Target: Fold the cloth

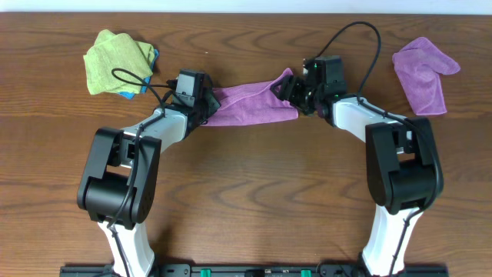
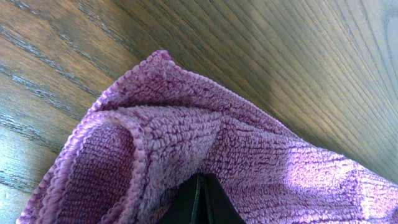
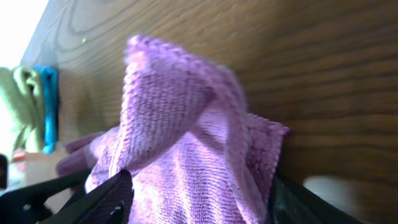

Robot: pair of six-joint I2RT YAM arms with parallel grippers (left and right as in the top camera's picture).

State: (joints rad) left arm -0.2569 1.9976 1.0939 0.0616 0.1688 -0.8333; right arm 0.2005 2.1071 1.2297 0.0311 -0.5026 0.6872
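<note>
We judge the fold will go best if both arms carry their ends together, with the purple microfibre cloth (image 1: 250,108) taut and its edges matched. It lies stretched just above mid-frame. The left gripper (image 1: 206,104) is pinched nearly closed on its left end, and the right gripper (image 1: 296,100) sits wider, still open round a thick bunch at its right end. Beyond, a crumpled green cloth (image 1: 115,60) lies upper left and a second purple cloth (image 1: 423,73) upper right.

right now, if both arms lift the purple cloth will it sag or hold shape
Likely floppy: the cloth creases and folds over itself at the right gripper. Held at both ends, its middle would probably sag. The looped pile looks grippy, so it probably won't slip from the left gripper.
</note>
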